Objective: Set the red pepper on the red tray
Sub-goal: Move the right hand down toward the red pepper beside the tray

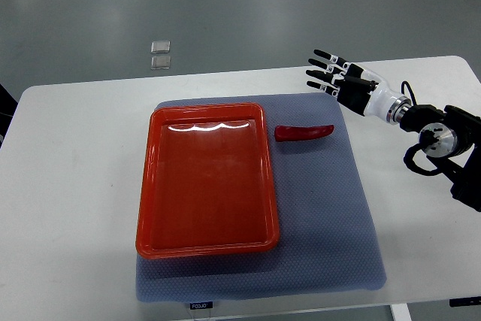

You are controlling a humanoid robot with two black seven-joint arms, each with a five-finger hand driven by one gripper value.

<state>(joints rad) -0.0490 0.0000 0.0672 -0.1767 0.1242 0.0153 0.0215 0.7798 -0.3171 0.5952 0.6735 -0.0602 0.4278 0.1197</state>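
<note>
Single top view, looking steeply down from robot's side onto table (68, 148). Mid-range: whole tray (207, 182) centred, floor visible beyond table's far edge, near edge cut at bottom. No second view to overlap.

The scene is brightly and evenly lit from overhead, with a cool, slightly bluish cast. The right hand (334, 77) is sharp, each finger crisply outlined against the grey floor or the white table (75, 155). To the hand's left, a streak of white glare runs along the far inside edge of the red tray (207, 231), whose glossy floor carries a softer sheen. The red pepper (304, 132), below and left of the hand, shows small highlights and casts only a faint, short shadow on the blue mat (331, 223). Shadows everywhere are soft and shallow. Focus holds across the frame, with no visible motion blur; table edges bow slightly toward the corners.
</note>
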